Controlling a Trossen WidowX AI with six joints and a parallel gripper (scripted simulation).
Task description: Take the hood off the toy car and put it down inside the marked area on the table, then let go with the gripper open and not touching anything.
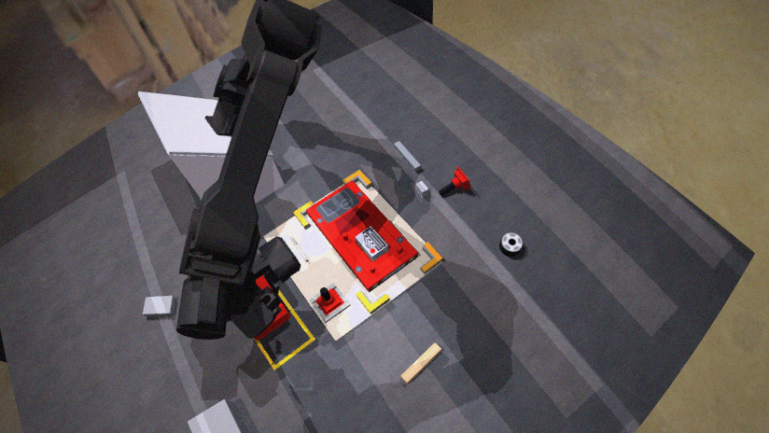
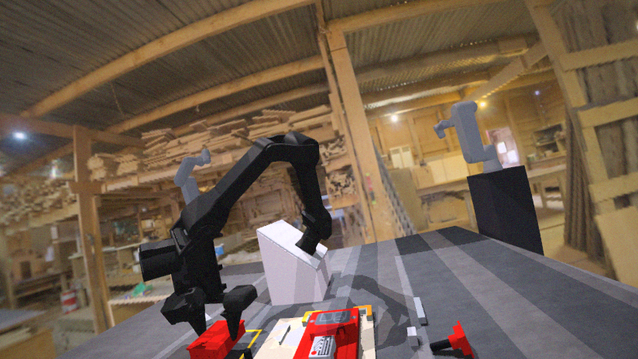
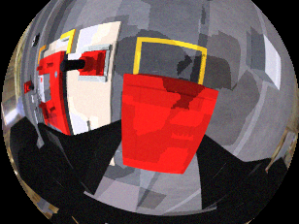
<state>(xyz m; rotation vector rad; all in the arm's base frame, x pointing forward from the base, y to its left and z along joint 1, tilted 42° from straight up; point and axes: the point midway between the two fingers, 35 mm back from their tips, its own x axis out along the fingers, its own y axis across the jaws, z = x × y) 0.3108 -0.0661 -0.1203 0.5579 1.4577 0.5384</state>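
My gripper [image 1: 264,307] [image 2: 215,332] [image 3: 162,130] is shut on the red hood [image 1: 276,318] [image 2: 213,342] [image 3: 169,123], which sits flat between the two black fingers. It holds the hood low over the yellow-outlined marked area [image 1: 293,354] [image 2: 255,331] [image 3: 172,42]; in the wrist view the hood covers the near side of the rectangle. I cannot tell whether the hood touches the table. The red toy car [image 1: 360,230] [image 2: 331,333] [image 3: 54,91], with its grey engine block showing, lies on the beige mat [image 1: 344,322] to the right of the marked area.
A red and black peg stand [image 1: 328,300] sits on the mat beside the marked area. A white wedge block [image 1: 180,126] [image 2: 289,263] stands behind the arm. A red pin [image 1: 457,182], a wheel [image 1: 510,243], a wooden block [image 1: 420,363] and small grey blocks [image 1: 157,305] lie around.
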